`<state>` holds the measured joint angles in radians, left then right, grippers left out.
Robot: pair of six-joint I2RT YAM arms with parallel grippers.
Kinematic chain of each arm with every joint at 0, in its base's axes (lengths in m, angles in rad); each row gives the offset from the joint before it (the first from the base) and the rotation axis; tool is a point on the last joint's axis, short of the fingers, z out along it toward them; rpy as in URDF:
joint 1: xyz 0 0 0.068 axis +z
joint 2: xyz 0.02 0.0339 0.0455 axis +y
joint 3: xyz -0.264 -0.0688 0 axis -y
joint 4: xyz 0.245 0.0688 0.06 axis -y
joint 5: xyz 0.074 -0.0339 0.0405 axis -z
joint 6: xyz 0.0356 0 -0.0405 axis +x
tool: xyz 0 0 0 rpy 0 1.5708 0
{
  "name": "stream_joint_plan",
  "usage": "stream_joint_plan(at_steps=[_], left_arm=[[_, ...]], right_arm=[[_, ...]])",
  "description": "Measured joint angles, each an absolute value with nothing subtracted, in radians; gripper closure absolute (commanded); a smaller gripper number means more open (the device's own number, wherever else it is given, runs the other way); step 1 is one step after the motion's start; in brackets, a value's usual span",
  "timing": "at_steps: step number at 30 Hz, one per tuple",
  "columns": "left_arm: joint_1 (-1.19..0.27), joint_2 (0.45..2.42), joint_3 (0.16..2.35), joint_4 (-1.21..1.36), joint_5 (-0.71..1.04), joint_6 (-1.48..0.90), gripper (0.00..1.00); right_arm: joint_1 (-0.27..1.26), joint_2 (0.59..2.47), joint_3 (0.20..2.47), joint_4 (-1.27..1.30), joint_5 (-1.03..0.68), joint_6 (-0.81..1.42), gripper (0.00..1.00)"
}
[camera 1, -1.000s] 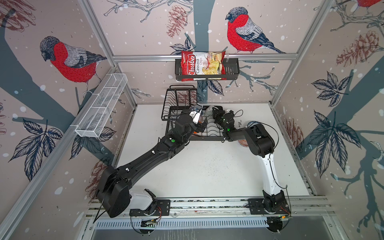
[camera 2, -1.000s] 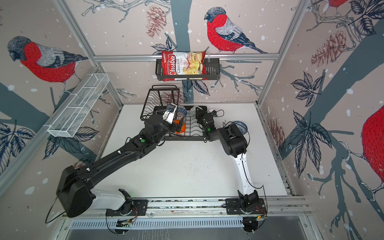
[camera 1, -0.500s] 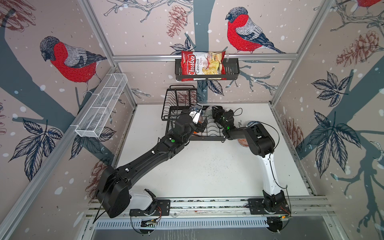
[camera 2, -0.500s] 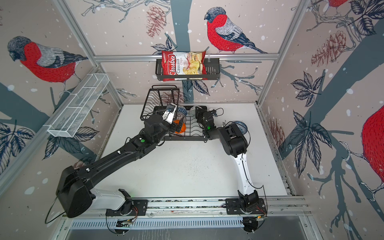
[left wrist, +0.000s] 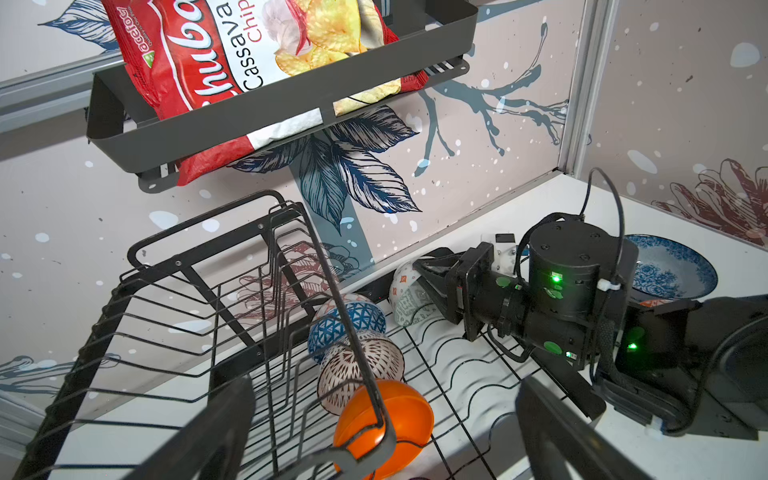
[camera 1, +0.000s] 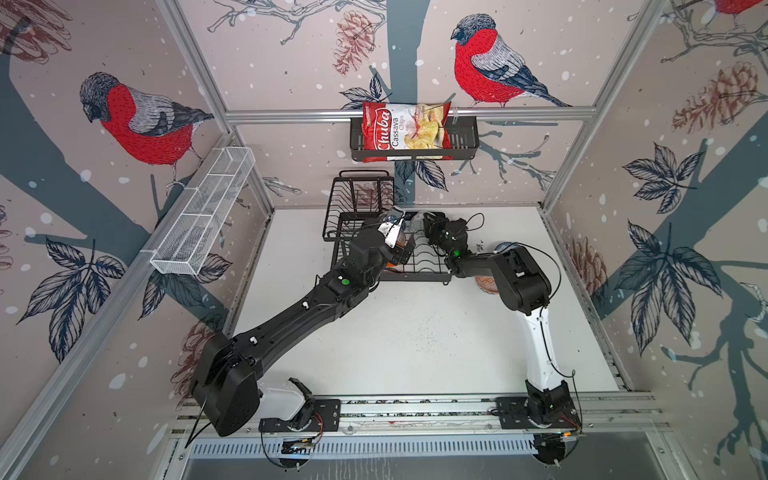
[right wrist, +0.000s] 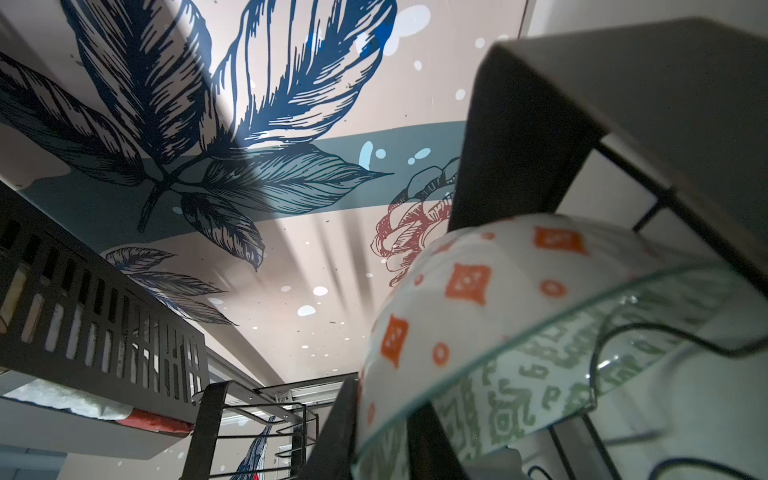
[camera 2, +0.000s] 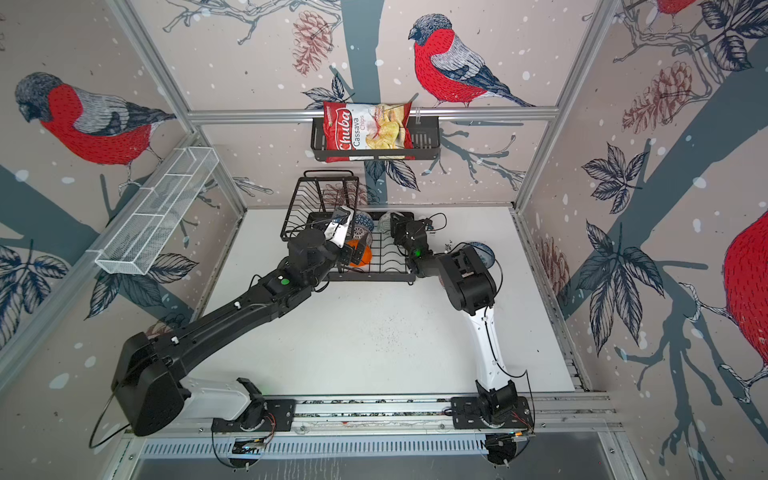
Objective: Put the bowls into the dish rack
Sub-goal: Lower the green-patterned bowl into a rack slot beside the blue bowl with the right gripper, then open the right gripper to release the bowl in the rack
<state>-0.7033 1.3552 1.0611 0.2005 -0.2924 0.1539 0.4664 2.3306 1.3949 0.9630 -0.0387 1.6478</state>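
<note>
The black wire dish rack (camera 1: 428, 266) (camera 2: 386, 266) stands at the back of the table. In its base stand the dark blue geometric bowl (left wrist: 353, 322), the black-white radial bowl (left wrist: 361, 365) and the orange bowl (left wrist: 407, 415) in a row. My left gripper (left wrist: 384, 449) (camera 2: 357, 251) hangs open high above the orange bowl and holds nothing. The grey-green patterned bowl (right wrist: 519, 374) (left wrist: 409, 307) leans at the rack's back. My right gripper (right wrist: 384, 399) (camera 1: 426, 226) straddles its rim, jaws slightly parted. The blue-white floral bowl (left wrist: 669, 270) and the orange-white patterned bowl (camera 1: 486, 284) sit on the table at right.
The rack's raised upper shelf (left wrist: 199, 316) sits close beside my left fingers. A black basket with a chips bag (camera 1: 413, 137) hangs on the back wall. A long white mesh basket (camera 1: 203, 216) is on the left wall. Both wrists crowd over the rack.
My right gripper's jaws have eased apart a little at the grey-green bowl's rim. Both arms stay where they were, and no bowl has visibly shifted.
</note>
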Motion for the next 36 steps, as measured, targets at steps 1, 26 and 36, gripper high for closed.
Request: stream_joint_plan(at_steps=[1, 26, 36], left_arm=[[-0.703, 1.355, 1.061, 0.2, -0.292, 0.154, 0.02], [-0.703, 1.35, 1.061, 0.2, -0.292, 0.154, 0.03], [-0.703, 1.347, 1.061, 0.2, -0.293, 0.154, 0.02]], right_arm=[[0.466, 2.33, 1.396, 0.961, -0.039, 1.648, 0.76], [0.457, 2.283, 1.4, 0.9, -0.056, 1.638, 0.69], [0.456, 2.241, 1.368, 0.878, -0.056, 1.618, 0.62]])
